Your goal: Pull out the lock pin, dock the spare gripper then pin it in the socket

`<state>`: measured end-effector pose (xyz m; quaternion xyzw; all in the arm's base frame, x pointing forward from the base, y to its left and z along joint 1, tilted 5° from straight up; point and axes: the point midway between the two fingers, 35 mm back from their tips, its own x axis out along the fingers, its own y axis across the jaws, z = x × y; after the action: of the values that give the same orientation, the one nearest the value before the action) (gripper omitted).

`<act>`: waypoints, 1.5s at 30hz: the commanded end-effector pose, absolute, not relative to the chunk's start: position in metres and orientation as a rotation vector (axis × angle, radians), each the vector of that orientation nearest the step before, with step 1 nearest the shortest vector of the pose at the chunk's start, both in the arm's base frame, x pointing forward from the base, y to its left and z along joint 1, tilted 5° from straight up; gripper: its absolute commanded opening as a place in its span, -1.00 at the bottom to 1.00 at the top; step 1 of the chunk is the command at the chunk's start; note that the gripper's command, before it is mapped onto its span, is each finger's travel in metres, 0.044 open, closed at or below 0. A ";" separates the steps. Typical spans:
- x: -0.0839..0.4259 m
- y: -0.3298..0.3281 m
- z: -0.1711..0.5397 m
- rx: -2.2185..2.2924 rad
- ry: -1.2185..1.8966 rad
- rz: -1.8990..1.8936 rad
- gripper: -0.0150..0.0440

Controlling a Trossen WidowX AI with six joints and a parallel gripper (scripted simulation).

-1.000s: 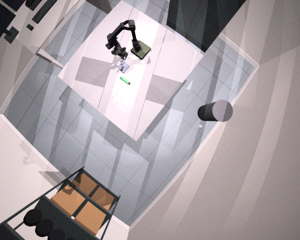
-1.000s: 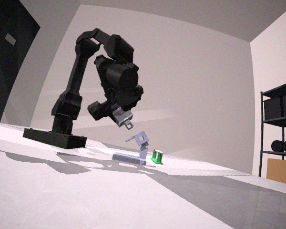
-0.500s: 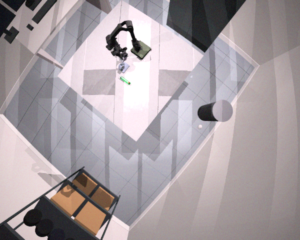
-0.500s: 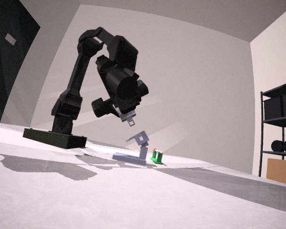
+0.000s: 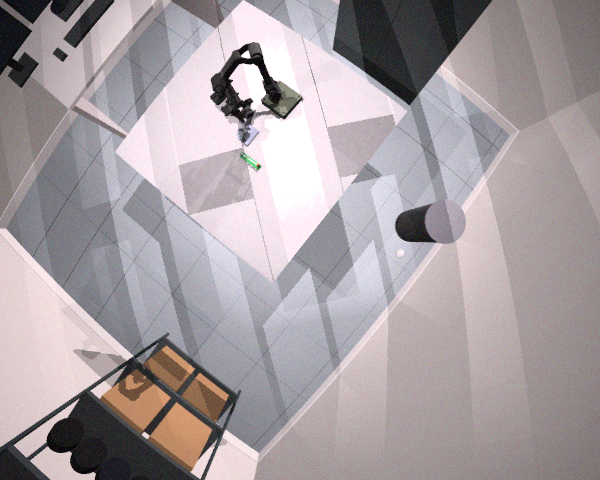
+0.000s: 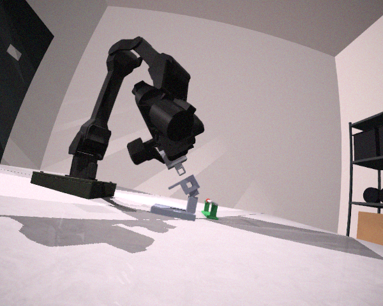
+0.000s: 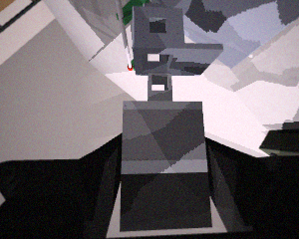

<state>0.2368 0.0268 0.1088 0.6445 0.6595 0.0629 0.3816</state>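
My gripper is shut on the spare gripper, a grey block whose narrow spigot has a square hole. The spigot points down towards the blue-grey mount. Its tilted socket, with square openings, is just beyond the spigot tip; a small gap shows in the exterior view. The socket has no pin through it. The lock pin, pale with a red end, lies on the green rack.
The arm's dark green base stands behind the mount on the pale table. The green rack stands close beyond the mount, on the side away from the arm's base. A shelf unit stands away from the table.
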 end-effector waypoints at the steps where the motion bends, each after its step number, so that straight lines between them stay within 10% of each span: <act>1: 0.241 0.028 0.108 1.655 1.671 0.172 -0.49; 45: 0.261 0.033 0.073 1.655 1.687 0.159 -0.40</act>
<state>0.2605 0.0328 0.0734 0.6475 0.6598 0.0617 0.3763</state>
